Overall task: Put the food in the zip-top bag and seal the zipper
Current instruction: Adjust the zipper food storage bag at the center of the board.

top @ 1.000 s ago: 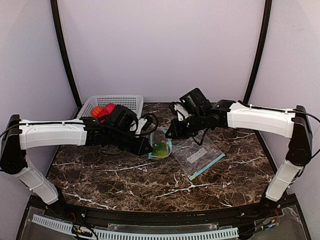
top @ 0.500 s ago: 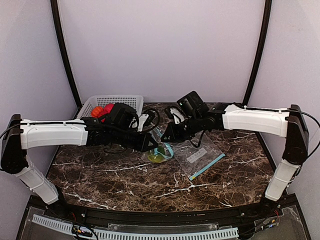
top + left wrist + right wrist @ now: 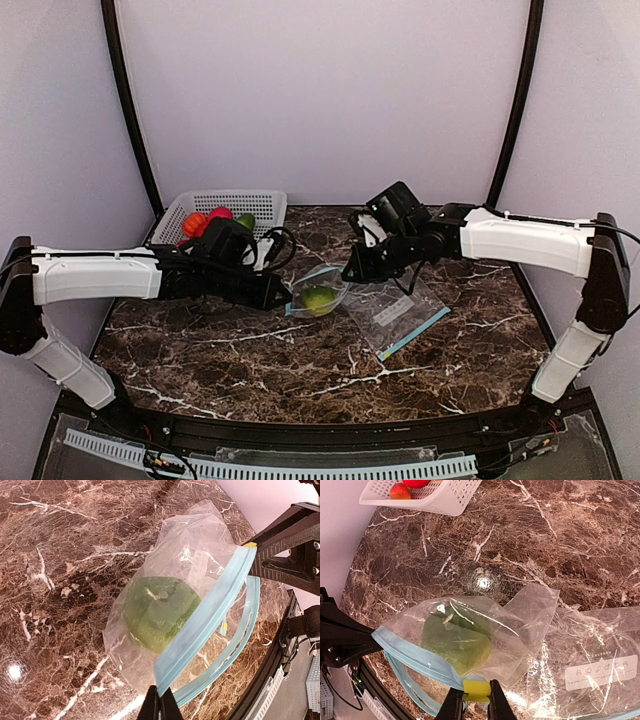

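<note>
The dark brown marble bench [image 3: 300, 370] fills the lower half of the top view, and the two white arms reach in from either side to meet over its middle. A white mesh plastic basket [image 3: 262, 204] stands at the bench's upper left and holds red and orange toy fruits [image 3: 205, 221], which are not yet bagged. A second flat clear bag [image 3: 400, 312] lies right of centre, with its blue edge toward the lower right. Between the arms is the clear zip-top bag [image 3: 322, 283], stretched by its blue zipper strip, probably so that the mouth stays taut and straight for sealing. A round green toy fruit [image 3: 159, 611] sits inside it, low in the pouch, and the bag's belly rests on the bench. The left tool [image 3: 160, 706] is pinched tight on one end of the strip. The right tool [image 3: 475, 701] is clamped on the other end at the small yellow slider tab [image 3: 476, 690], which is well placed to run along the zipper.
</note>
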### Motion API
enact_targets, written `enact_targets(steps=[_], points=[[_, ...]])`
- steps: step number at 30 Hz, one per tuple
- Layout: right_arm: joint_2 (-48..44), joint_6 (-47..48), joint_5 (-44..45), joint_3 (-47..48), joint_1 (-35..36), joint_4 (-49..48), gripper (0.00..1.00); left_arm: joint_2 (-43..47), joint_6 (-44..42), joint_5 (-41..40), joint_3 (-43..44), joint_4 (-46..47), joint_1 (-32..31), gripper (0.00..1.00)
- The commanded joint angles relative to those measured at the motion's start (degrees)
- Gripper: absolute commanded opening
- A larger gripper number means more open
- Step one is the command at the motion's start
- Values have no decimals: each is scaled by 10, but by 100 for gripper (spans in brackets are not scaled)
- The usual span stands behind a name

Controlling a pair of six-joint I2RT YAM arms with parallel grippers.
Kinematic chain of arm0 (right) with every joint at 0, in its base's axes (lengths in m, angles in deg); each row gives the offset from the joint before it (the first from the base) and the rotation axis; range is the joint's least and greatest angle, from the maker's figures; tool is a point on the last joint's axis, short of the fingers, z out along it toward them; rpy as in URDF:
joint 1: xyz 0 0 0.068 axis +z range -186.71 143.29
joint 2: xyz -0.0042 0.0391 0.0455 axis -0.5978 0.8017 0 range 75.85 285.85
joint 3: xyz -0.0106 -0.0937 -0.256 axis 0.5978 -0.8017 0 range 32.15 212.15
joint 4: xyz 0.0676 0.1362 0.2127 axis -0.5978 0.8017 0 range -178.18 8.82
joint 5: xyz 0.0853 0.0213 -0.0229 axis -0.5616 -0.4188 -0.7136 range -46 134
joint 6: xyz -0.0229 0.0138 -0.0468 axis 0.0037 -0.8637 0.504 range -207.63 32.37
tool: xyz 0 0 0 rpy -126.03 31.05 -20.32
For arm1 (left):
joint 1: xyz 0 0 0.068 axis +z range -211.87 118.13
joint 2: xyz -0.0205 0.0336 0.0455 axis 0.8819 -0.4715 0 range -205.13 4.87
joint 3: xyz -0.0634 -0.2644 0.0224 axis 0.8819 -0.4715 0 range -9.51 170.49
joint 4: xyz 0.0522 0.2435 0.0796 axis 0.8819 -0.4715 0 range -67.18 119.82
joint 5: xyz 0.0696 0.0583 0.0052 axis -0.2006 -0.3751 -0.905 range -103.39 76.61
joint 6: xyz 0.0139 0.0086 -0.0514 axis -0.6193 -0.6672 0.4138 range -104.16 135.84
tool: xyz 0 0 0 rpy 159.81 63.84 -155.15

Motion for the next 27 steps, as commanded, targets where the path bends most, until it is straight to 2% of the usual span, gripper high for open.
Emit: enact_targets(steps=[1,4,6,8,10,11,12,15,18,27], points=[[8,-8,-20,0,0,-4,0,8,7,14,-12,-18,-1,1],[16,-17,-45,-2,3,-23,0,0,6,12,-7,-13,-1,5],[18,-21,-58,-3,4,-32,0,-6,5,11,-6,-8,0,17],[22,-24,-62,-3,6,-35,0,-16,2,11,-3,-6,-1,33],[24,-25,-64,-2,6,-37,0,-28,0,12,1,-5,-1,73],[24,-25,-64,-2,6,-37,0,-31,-2,13,3,-2,-3,80],[25,-25,-65,-1,7,-37,0,-37,-4,14,3,1,-4,93],[26,-26,-63,0,7,-37,0,-48,-13,12,10,15,-14,98],[27,-28,-62,2,7,-39,0,-58,-14,4,16,33,-27,99],[27,-28,-66,-1,9,-44,0,-93,31,-93,24,101,-34,99]])
